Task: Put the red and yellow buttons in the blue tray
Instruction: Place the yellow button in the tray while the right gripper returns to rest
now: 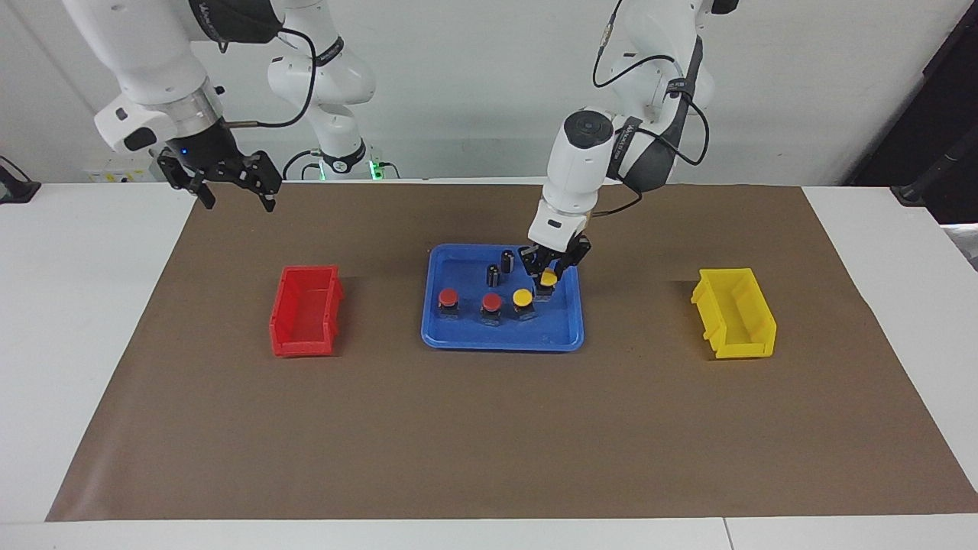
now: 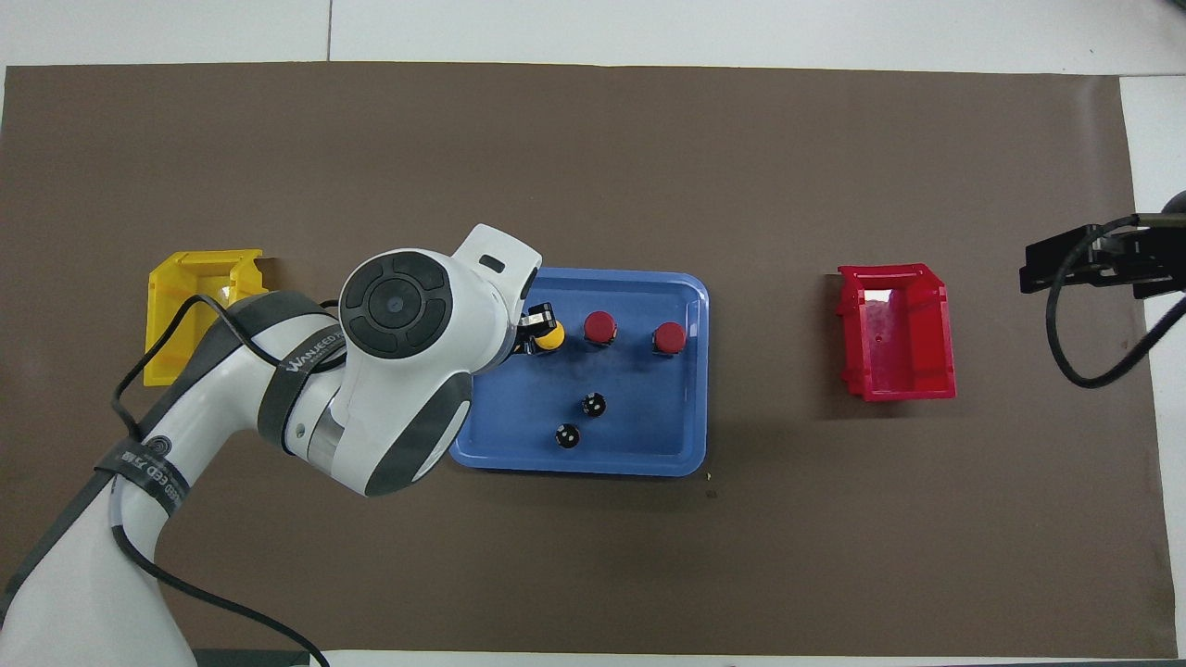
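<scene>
Left claw above blue tray, pinching a yellow button.
We note the right claw spread, moving above the mat, ten o'clock of the red bin.

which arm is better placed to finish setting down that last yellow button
Left. Its tool is above the blue tray, around the yellow button. The right tool moves raised near the table edge by the red bin.

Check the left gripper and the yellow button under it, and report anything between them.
Nothing visible stands between them. The left gripper is above the blue tray with its fingers around the yellow button. The two dark cylinders stand below it, apart.
</scene>
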Tool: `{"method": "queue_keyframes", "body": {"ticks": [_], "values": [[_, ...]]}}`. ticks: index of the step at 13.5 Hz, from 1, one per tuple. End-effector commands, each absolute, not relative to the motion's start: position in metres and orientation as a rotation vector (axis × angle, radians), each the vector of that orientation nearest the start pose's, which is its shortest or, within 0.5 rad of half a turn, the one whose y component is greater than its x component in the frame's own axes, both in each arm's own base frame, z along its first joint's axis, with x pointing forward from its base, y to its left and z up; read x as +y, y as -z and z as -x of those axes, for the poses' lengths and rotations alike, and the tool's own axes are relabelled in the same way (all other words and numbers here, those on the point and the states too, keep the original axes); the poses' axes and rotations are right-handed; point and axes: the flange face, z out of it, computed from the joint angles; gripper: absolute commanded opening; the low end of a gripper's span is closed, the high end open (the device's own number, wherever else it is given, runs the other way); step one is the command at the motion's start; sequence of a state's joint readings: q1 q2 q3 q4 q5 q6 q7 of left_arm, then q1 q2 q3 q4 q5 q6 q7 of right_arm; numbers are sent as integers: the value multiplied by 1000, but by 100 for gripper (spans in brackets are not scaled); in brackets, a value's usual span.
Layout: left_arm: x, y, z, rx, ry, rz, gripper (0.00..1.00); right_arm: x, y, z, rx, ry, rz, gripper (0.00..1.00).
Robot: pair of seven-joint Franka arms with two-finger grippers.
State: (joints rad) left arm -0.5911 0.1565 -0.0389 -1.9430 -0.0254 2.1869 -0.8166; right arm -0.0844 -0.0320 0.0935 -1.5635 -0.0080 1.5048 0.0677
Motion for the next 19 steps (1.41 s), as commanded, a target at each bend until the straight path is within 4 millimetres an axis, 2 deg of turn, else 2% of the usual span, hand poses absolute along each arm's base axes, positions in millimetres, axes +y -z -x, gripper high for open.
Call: {"method": "queue_keyframes", "body": {"ticks": [1, 3, 6, 9, 10, 11, 12, 14, 15, 16, 17, 19], "values": [[-336, -411, -494, -337, 110, 3210, 1, 12, -629, -544, 43, -92, 3133, 100], [-337, -392, -500, -344, 122, 3215, 1, 17, -626, -540, 28, -102, 3132, 100], [-332, -377, -490, -335, 82, 3196, 1, 18, -613, -538, 20, -59, 3135, 100], [-326, -364, -484, -284, 74, 3194, 3, 28, -613, -536, -7, -54, 3136, 100], [-325, -364, -485, -284, 79, 3196, 30, 28, -613, -536, -7, -56, 3136, 100], [-322, -367, -489, -297, 90, 3200, 85, 28, -614, -536, -7, -56, 3136, 100], [-325, -370, -490, -296, 83, 3197, 100, 26, -615, -537, -4, -51, 3137, 100], [-327, -401, -497, -294, 47, 3180, 100, 24, -616, -537, 0, -49, 3139, 100], [-325, -435, -504, -296, 11, 3159, 100, 23, -616, -536, 3, -51, 3137, 100], [-320, -457, -509, -297, -31, 3131, 100, 22, -617, -537, 5, -49, 3137, 100], [-306, -482, -519, -283, -47, 3118, 100, 22, -617, -537, 5, -49, 3137, 100], [-259, -515, -538, -206, -53, 3126, 100, 22, -619, -538, 5, -49, 3138, 100]]}}
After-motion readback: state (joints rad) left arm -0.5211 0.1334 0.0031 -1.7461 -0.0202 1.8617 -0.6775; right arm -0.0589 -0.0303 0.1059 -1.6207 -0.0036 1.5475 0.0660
